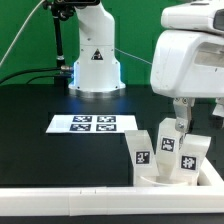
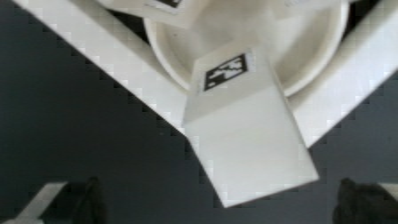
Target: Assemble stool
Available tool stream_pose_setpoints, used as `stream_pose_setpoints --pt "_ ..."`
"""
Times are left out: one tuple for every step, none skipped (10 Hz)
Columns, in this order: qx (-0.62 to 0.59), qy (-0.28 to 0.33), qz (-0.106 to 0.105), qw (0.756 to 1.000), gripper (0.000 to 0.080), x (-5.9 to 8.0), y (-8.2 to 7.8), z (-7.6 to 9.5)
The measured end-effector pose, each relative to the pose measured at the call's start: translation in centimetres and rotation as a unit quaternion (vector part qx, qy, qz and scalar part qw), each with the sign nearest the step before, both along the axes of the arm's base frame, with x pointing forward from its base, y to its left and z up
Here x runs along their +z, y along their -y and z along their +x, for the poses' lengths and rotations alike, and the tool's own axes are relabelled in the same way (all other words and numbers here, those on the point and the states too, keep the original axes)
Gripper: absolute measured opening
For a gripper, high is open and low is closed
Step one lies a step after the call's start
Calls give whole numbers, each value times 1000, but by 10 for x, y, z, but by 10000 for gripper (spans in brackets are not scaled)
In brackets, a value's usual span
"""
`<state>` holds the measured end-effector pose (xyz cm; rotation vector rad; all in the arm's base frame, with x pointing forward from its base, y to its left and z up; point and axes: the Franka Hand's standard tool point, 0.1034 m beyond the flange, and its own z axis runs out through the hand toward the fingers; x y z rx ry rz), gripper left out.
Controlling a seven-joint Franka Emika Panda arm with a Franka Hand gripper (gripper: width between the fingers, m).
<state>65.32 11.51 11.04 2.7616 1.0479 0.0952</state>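
The gripper [image 2: 199,200] hangs with its fingers spread wide, holding nothing. The leg [image 2: 240,140] below looks light, stiff and slick; I'd clamp its flat sides, six o'clock of the seat disc [image 2: 267,50].

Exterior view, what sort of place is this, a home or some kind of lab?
Most likely a robotics lab bench: a black table with the marker board lying flat, a robot arm base mounted behind it, and tagged white stool parts under the gripper.
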Motion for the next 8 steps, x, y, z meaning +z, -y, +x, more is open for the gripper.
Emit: stream_pose_setpoints --pt "37 -5 -12 999 649 0 3 1" --pt "61 -8 -20 998 649 0 6 1" --pt "80 -23 -31 996 649 -3 8 -2" --pt "99 -52 -41 993 649 -10 6 -7" --pt "104 -63 -44 992 649 -16 5 -6" --pt "97 -66 -45 992 649 -23 5 -9" --pt "90 -67 -44 993 649 -30 3 -12" --pt "82 -64 -42 994 649 -34 1 -14"
